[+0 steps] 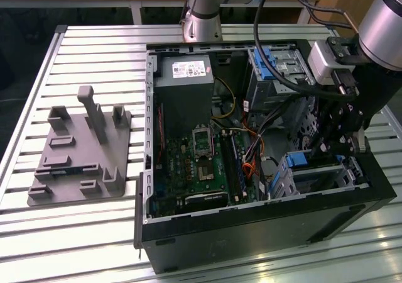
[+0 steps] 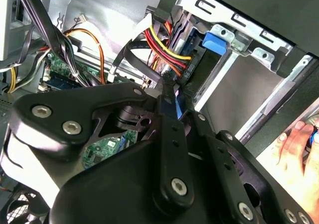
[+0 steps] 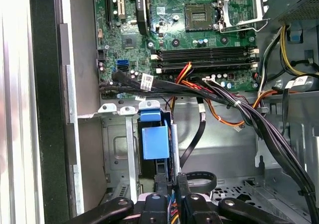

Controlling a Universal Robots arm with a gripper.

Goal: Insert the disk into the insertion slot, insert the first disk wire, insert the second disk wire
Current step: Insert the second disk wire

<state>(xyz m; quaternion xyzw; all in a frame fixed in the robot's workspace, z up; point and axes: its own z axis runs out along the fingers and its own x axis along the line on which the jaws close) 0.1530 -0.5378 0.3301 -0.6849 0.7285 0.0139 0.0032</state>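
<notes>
The gripper (image 3: 169,184) hangs inside the open computer case (image 1: 188,229), at the corner nearest the insertion slot (image 3: 119,154). Its black fingers are pressed together on a thin wire connector (image 2: 167,92), right at the disk (image 3: 155,142), whose glossy blue carrier already sits in the perforated grey sheet-metal cage. To seat the plug well, I judge it should stay square to the socket and be pushed straight, keeping the stiff bundled cables (image 3: 239,109) clear.
</notes>
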